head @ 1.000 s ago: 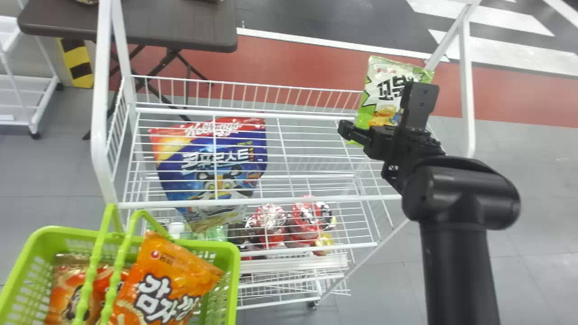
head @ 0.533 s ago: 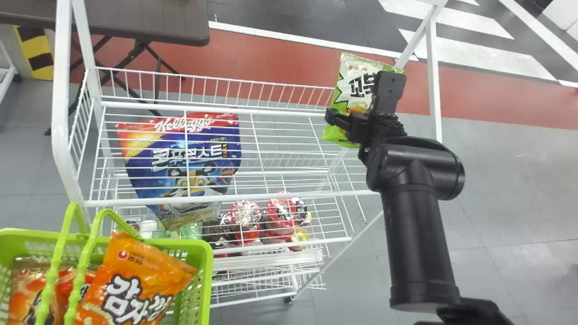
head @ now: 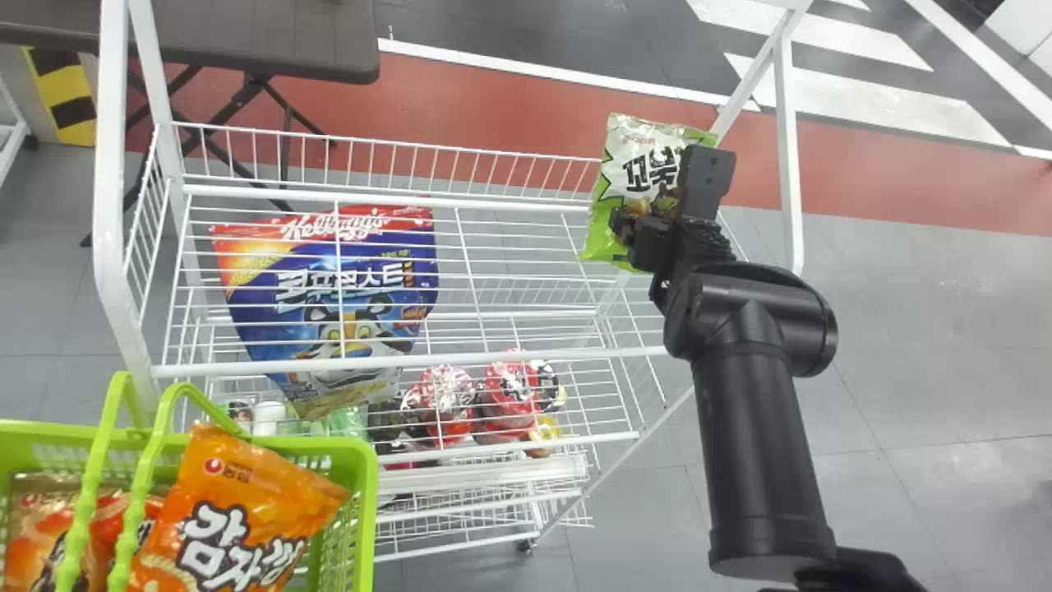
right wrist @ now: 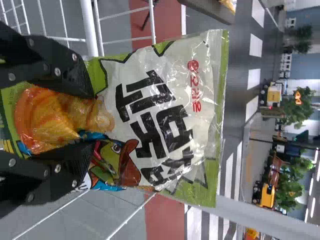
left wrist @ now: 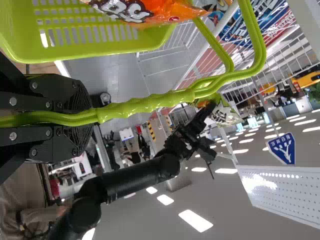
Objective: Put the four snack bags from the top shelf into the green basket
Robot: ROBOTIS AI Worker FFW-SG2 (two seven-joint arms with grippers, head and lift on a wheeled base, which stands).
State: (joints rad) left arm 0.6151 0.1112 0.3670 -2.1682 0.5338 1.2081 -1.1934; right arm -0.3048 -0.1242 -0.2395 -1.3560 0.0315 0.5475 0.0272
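Grey floor (head: 929, 329), red stripe (head: 460, 99) across it, white wire rack (head: 411, 360) in front. Head view: green-and-white snack bag (head: 633, 173) upright, slightly tilted, at rack's far right end. Right gripper (head: 664, 197) at its lower half. Blue-and-red bag (head: 353, 288) seen through the wires, left side. Green basket (head: 329, 448) front left; orange snack bag (head: 222, 518) inside, leaning, top corner above the rim; brown-and-orange bag (head: 41, 534) next to it.

Left wrist view: left gripper (left wrist: 95, 116) closed around the basket's green handles (left wrist: 145, 104). Orange bag in basket, shiny.

Right wrist view: right gripper (right wrist: 92, 120) part-open, fingers closing on the bag, one each side. Bag glossy, creased; white front, green edges, big black lettering, flat crimped top seal; yellow-orange snack picture bulges between the fingers.
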